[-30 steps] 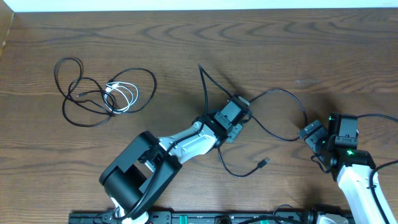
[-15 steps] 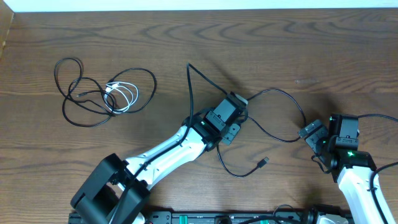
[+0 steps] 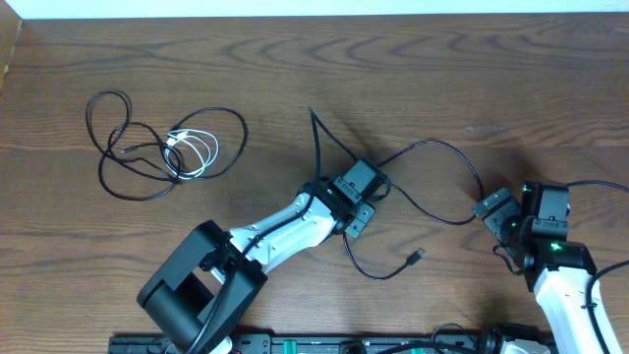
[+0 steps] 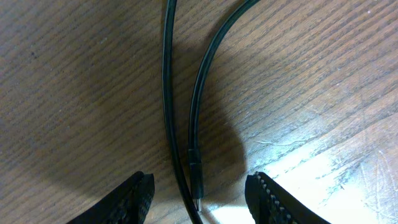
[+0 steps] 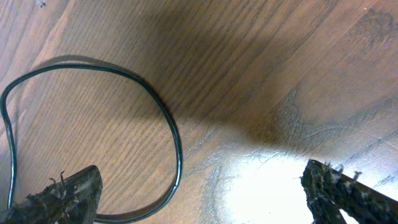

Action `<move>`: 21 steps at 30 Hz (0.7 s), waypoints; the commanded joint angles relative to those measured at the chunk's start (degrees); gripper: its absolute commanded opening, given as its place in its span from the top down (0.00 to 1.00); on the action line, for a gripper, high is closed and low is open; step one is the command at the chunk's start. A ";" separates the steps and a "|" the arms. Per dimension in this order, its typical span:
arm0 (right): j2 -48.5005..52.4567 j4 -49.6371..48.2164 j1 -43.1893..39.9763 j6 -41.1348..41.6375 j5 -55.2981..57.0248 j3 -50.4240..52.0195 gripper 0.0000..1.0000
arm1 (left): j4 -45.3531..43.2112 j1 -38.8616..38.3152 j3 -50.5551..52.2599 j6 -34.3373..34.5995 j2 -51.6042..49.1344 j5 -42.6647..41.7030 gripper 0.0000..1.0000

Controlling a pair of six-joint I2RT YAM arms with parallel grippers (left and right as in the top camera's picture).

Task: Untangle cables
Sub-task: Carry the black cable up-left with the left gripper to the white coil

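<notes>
1. Cables. The white cable (image 3: 177, 143) lies looped inside the coiled black cable (image 3: 110, 93) at the table's (image 5: 261, 74) 10 o'clock, and the two cross and touch. A second, free black cable (image 3: 432, 144) runs from the centre toward 3 o'clock, with its plug (image 3: 417, 258) near 5 o'clock.
2. Left end effector (image 4: 200, 190): released, with its fingers spread. Two strands of the free black cable lie between them unpinched. Risk: closing here would likely catch both strands, so a pull would drag a doubled loop rather than one end.
3. Right end effector (image 5: 199, 193): released and holding nothing. The cable's curve sits at its 10 o'clock. Risk: it may close on bare table, or snag the curve and tighten it.
4. Wider risk: the tangle lies well apart from both arms. Hauling the free cable toward 9 o'clock could add another strand to it.
</notes>
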State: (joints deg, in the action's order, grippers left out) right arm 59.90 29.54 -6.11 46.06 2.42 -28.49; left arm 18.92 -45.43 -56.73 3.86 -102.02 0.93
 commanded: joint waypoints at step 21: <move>-0.66 0.09 -0.33 0.59 1.09 0.09 0.01 | -1.22 0.26 -0.96 -0.57 -6.58 3.67 0.93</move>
State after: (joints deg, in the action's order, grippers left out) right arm 59.86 29.54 -6.11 46.09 2.42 -28.49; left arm 16.25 -45.56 -59.83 4.05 -107.09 0.45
